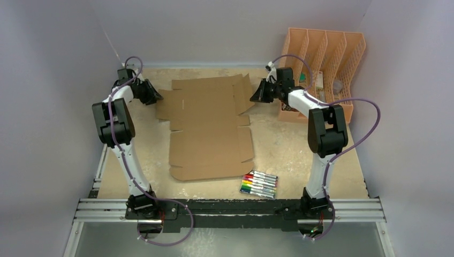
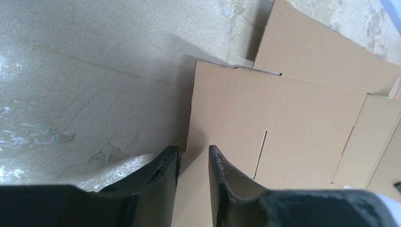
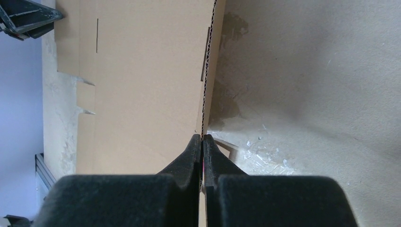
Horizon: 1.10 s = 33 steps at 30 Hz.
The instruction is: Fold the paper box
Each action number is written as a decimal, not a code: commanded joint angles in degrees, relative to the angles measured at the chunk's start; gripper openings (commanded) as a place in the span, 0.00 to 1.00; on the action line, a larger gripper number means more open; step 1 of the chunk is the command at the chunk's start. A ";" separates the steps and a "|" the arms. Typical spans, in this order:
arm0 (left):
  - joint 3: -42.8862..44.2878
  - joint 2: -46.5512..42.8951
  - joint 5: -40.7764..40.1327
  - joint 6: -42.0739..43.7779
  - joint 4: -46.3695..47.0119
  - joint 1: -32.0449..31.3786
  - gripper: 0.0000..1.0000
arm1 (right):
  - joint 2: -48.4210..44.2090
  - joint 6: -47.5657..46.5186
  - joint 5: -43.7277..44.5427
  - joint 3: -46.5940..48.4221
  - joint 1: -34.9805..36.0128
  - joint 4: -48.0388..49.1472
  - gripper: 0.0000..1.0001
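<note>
The paper box is a flat brown die-cut cardboard sheet lying in the middle of the table. My left gripper is at the sheet's far left flap. In the left wrist view its fingertips stand a small gap apart, straddling the left edge of the cardboard. My right gripper is at the far right flap, which it holds raised on edge. In the right wrist view the gripper is shut on the thin corrugated edge of the box.
A peach slotted organizer stands at the back right, just behind the right arm. A pack of coloured markers lies by the sheet's near right corner. Walls close in the table on three sides.
</note>
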 commanded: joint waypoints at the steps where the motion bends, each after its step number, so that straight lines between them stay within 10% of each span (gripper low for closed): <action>1: 1.07 -2.03 3.51 1.96 2.46 0.06 0.24 | -2.04 -1.96 -3.53 0.19 0.10 4.12 0.00; 22: -2.12 -9.95 -4.05 1.15 2.31 -8.48 0.17 | -6.67 -4.03 4.61 -2.46 -2.49 -1.18 0.00; 33: -5.52 -16.03 -22.12 -1.32 -2.65 -8.56 0.58 | -11.61 -9.78 11.76 -0.69 -2.05 -11.16 0.59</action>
